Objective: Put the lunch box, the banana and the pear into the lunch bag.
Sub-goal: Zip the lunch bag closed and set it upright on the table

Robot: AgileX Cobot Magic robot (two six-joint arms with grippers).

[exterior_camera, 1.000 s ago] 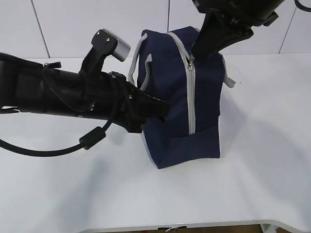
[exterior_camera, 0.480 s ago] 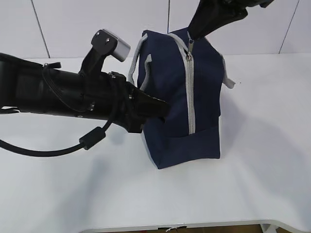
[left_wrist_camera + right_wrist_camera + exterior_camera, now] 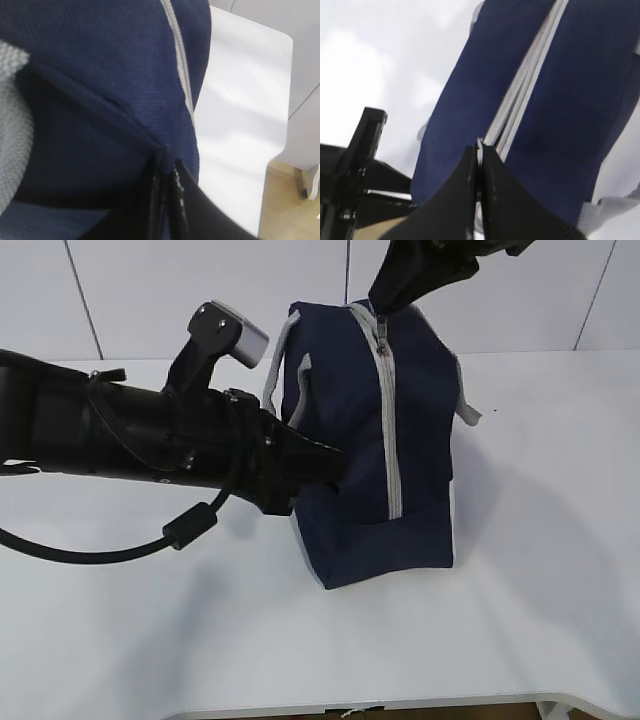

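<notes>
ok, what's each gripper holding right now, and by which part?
Left gripper: pinches a fold of the lunch bag fabric at its end. Right gripper: shut on the zipper pull at the bag's top.

A big white table point(image 3: 540, 640) is filling most of the room. A white wall point(image 3: 200, 290) with thin dark lines is standing behind it. A wooden floor point(image 3: 290, 205) is showing past the table's edge, with what may be a white leg point(image 3: 312, 182).
</notes>
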